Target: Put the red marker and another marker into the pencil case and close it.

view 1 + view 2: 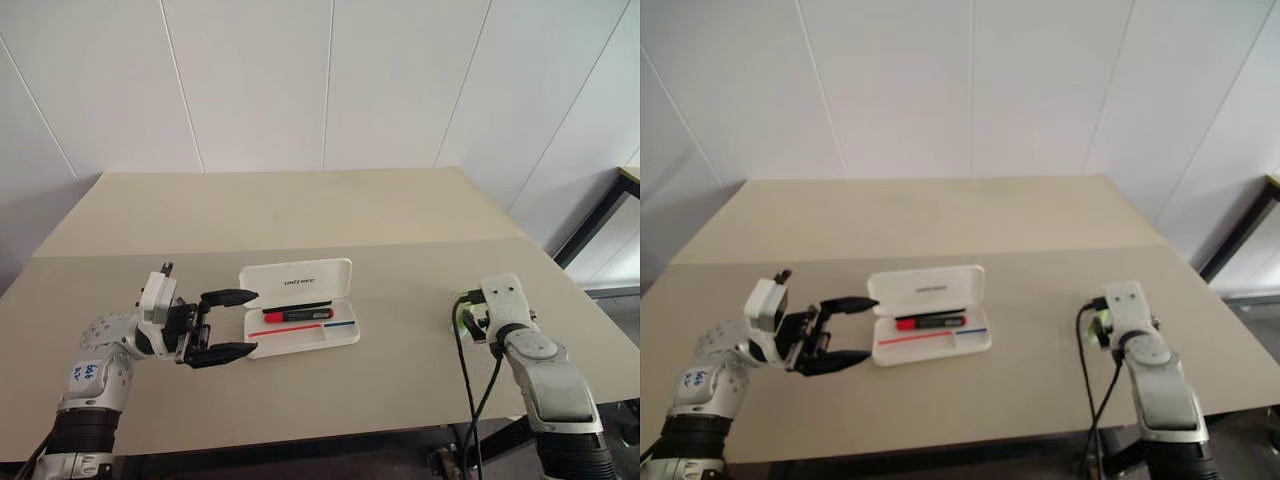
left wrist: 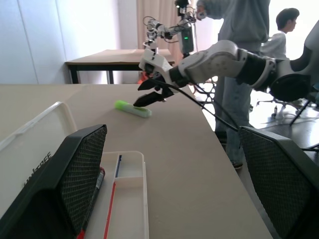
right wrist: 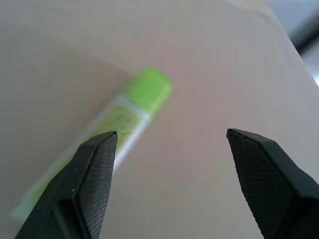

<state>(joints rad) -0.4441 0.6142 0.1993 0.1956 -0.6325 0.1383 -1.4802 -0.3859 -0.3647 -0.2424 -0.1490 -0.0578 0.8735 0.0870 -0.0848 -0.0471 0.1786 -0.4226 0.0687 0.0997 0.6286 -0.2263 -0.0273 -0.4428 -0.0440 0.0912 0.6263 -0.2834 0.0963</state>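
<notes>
- White plastic, the pencil case lay open in the middle of the table, its lid tilted back, and the red marker already rested inside it.
- Lime-green, the highlighter lay flat on the table well to the right of the case, not yet held.
- At the case's left end the left gripper waited with its black fingers wide apart and nothing between them.
- Above the highlighter the right gripper also had its fingers spread; one finger was over the barrel, so the pen was off centre.
- Closing from this place could pinch only the pen's edge, I think, and push or roll it away over the smooth table.
- Possibly the left fingers, so close to the case, could shove it if the arm moved.
- From the head camera, the highlighter was mostly hidden behind the right wrist.
- On the lid the small lettering was too small to read.
- Part of the highlighter was blurred in the right wrist view.
</notes>
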